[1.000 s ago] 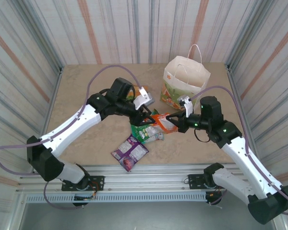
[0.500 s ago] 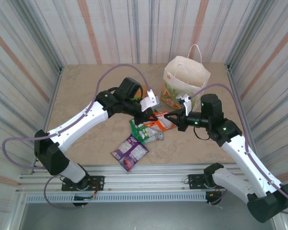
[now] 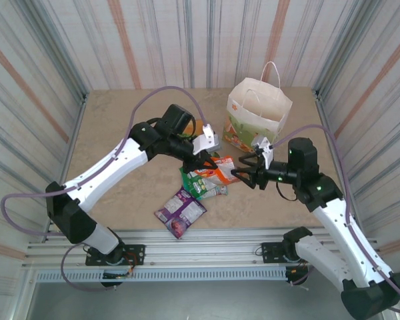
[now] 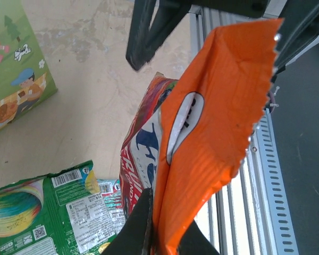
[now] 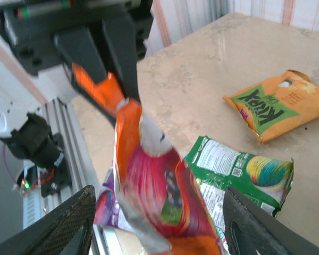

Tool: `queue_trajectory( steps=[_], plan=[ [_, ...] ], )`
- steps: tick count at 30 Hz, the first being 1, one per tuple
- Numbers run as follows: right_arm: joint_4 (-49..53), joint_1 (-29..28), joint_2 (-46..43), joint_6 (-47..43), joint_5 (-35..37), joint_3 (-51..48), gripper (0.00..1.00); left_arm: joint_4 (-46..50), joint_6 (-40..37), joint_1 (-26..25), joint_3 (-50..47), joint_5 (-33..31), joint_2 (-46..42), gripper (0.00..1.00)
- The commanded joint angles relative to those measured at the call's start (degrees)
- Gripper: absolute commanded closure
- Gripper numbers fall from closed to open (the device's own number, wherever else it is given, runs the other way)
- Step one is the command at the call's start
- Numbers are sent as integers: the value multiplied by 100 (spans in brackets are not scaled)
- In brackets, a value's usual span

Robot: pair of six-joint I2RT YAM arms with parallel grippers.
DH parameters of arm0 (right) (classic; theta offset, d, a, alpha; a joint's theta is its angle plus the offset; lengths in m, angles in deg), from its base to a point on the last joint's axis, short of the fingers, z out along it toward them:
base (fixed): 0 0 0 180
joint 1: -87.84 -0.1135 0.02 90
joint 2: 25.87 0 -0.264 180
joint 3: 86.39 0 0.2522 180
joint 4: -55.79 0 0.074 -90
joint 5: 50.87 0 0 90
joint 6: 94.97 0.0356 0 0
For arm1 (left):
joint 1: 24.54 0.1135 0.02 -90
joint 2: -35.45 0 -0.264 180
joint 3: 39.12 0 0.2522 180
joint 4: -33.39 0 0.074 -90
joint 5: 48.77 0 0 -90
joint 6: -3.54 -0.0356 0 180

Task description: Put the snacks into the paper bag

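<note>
Orange-red foil packet (image 4: 212, 122) hangs pinched by one edge in the left gripper (image 3: 201, 161); right gripper (image 3: 242, 170) faces it, jaws wide, likely to receive it; paper bag (image 3: 253, 123) stands just beyond both jaws.

Top camera looks down over the table (image 3: 113, 130); both close wrist cameras share the green packet (image 5: 239, 170).

Glossy, crinkled foil forms the orange-red packet (image 4: 212, 122) in the left end effector (image 4: 157, 236); the paper bag (image 3: 237, 115) beyond is matt paper, the surface (image 3: 120, 127) matt and mottled.
</note>
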Motion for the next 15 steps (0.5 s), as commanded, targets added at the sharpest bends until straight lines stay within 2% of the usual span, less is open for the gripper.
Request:
queue_trajectory(
  steps=[1, 11, 15],
  plan=[
    [451, 42, -7, -799, -235, -51, 35, 144, -303, 20, 292, 454, -46, 100],
    [1193, 39, 483, -1453, -494, 386, 30, 266, -387, 5, 428, 545, -50, 100],
    [1265, 40, 609, -1480, -779, 469, 33, 263, -389, -6, 455, 503, -49, 100]
  ],
)
